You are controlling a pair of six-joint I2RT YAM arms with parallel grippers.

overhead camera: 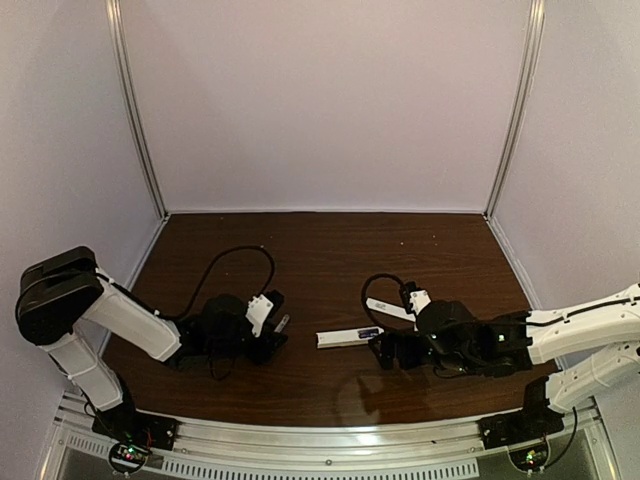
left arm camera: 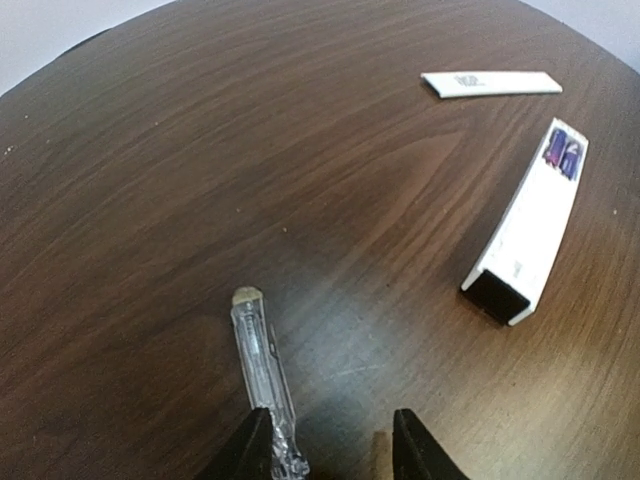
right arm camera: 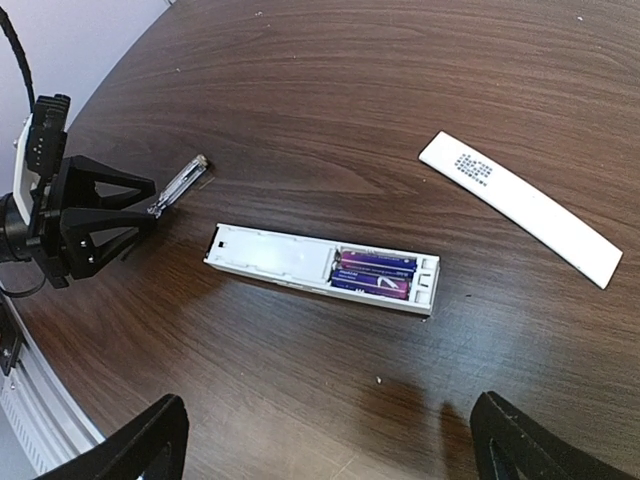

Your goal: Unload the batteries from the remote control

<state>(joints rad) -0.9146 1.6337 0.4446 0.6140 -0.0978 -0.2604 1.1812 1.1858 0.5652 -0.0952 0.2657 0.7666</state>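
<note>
The slim white rectangular plastic remote control (right arm camera: pixel 290 257) is lying flat on the dark brown wooden table (overhead camera: pixel 330 250) with its opened back facing up. Two purple-blue cylindrical batteries (right arm camera: pixel 372 274) are sitting side by side in the compartment at one end. The right gripper (right arm camera: pixel 335 440) is hovering just short of the remote with its fingers (right arm camera: pixel 140 450) standing wide apart. The remote is lying crosswise ahead of the gap between them, touching neither finger. In the top view, the battery end is pointing toward this gripper (overhead camera: pixel 383 352).

The thin flat white back cover (right arm camera: pixel 520 205) with a small grey mark is lying just beyond the remote, apart from it.

The left gripper (left arm camera: pixel 330 445) is sitting low over the wood, well apart from the remote (left arm camera: pixel 525 235), with its fingers (left arm camera: pixel 250 450) apart. A thin screwdriver with a clear handle and silver tip (left arm camera: pixel 262 370) is lying on the table between them. It is resting against one finger while the other is standing clear of it.

Bare wood is stretching between the screwdriver and the remote's closed end. More is running from the cover (overhead camera: pixel 390 308) to the far edge, where pale walls are rising. An aluminium rail (overhead camera: pixel 330 440) is bounding the near edge just behind both grippers.
</note>
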